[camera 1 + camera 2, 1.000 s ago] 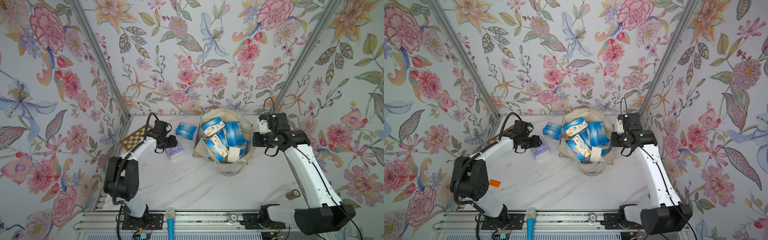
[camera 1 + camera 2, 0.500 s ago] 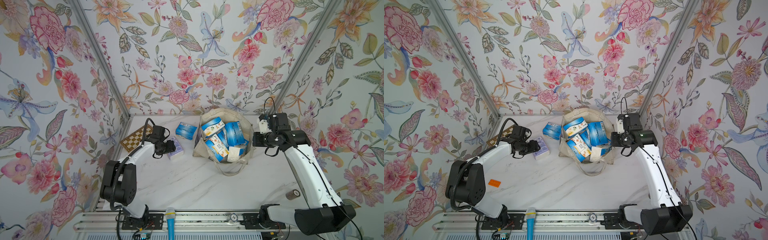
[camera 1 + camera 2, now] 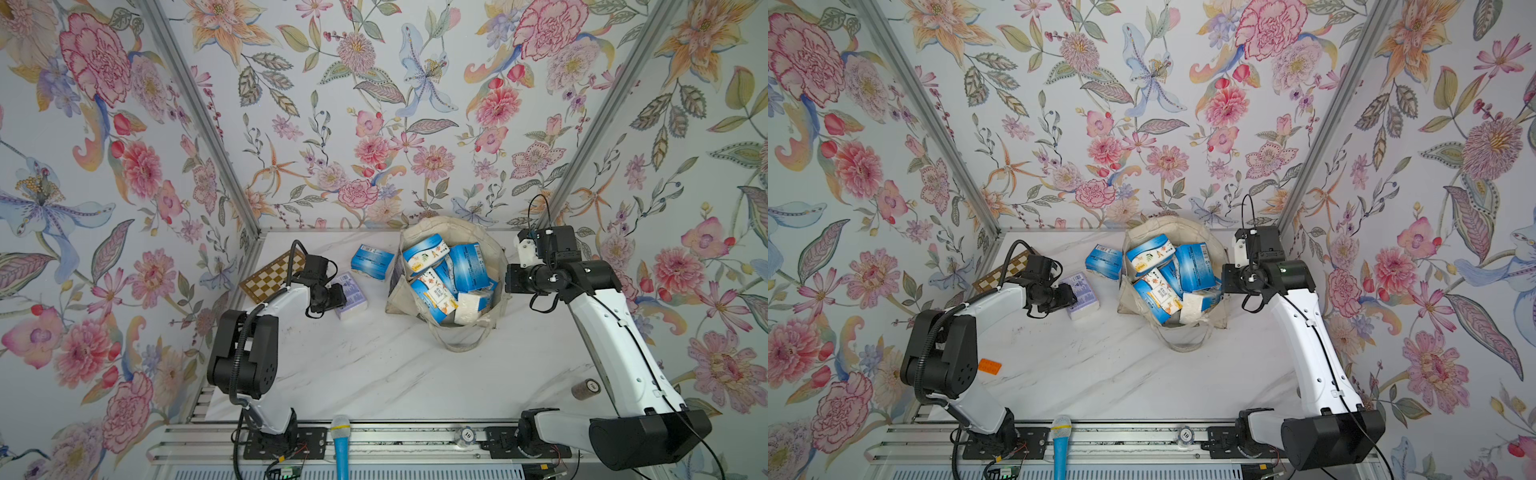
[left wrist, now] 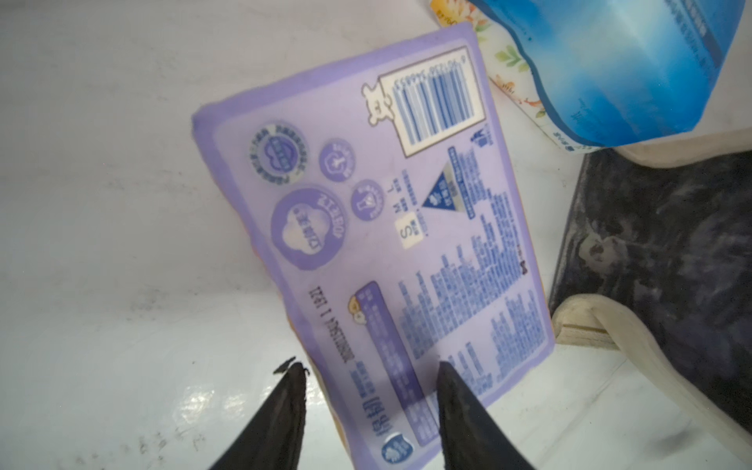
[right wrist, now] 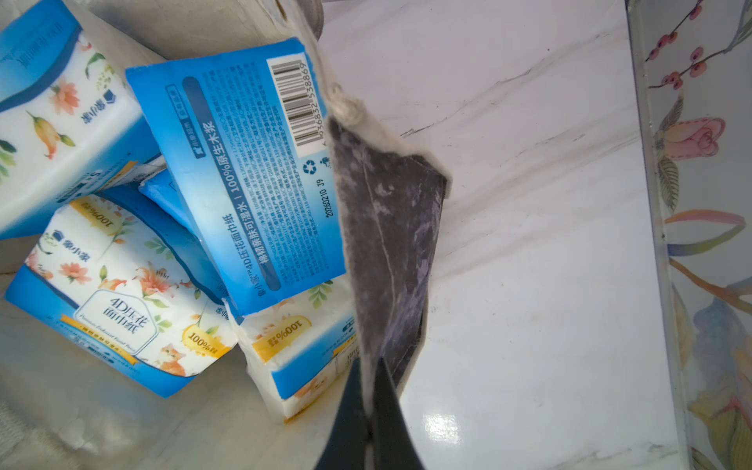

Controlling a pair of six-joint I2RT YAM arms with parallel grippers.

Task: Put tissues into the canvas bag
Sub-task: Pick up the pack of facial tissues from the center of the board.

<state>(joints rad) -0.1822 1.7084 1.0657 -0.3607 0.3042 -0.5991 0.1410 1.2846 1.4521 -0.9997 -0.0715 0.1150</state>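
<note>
On the marble top [image 3: 374, 374], just L of the canvas bag [image 3: 453, 226], I see the lavender tissue pack [image 3: 352, 291] lying flat, barcode face up, not yet bagged. A blue pack [image 3: 372, 262] sits behind it, close to the bag's side, also outside. Inside the bag is a jumble of blue-and-white packs [image 3: 446, 274], some w/ flower print, one plain white near the front; the mouth gapes upward and a handle loop trails toward me.

L gripper [image 4: 368, 368] is right at the lavender pack's near end. Its fingers are partway apart, one tip over the printed face, the other off the edge above the table. I can't tell if either touches.

R gripper [image 5: 368, 362] is pinched tight on the bag's rim, w/ cream cloth and the dark grey print between the fingers, holding that side up.

Further out: chessboard [image 3: 272, 276] by the L wall, small grey roll [image 3: 585, 388] far R, blue mic [image 3: 340, 440] and a chip [image 3: 467, 435] on the front rail.
</note>
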